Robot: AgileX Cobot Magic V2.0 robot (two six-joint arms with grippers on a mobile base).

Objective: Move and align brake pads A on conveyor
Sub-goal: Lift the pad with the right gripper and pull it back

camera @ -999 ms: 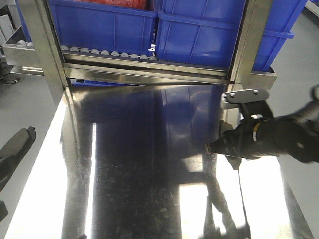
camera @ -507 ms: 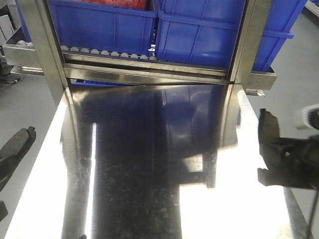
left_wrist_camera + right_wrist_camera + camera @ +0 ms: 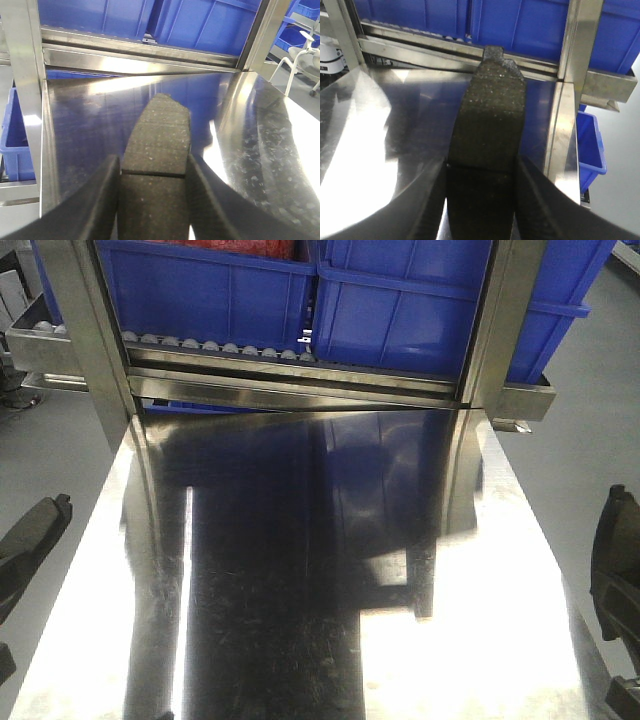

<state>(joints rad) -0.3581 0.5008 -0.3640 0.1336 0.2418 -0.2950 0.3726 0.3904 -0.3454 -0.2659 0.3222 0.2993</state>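
Two brake pads A show, one in each wrist view. In the left wrist view a dark grey speckled pad (image 3: pixel 160 130) with a thin cross groove sticks forward, and my left gripper (image 3: pixel 152 165) is shut on its sides. My right gripper (image 3: pixel 481 167) is shut the same way on a second pad (image 3: pixel 492 110), which stands up over the steel table (image 3: pixel 300 590). In the front view the left gripper (image 3: pixel 30 540) shows only as a dark shape at the left edge, and the right gripper (image 3: pixel 618 580) as one at the right edge. The conveyor is out of view.
Blue bins (image 3: pixel 210 285) (image 3: pixel 400 300) sit on a roller rail (image 3: pixel 220 345) behind the table, between steel posts (image 3: pixel 90 340) (image 3: pixel 495 330). A blue bin (image 3: pixel 590 145) stands low beyond the table's right edge. A white chair (image 3: pixel 305 50) is off to the right.
My right arm has drawn back from over the table's right side to the right edge of the front view. The left arm has not moved.
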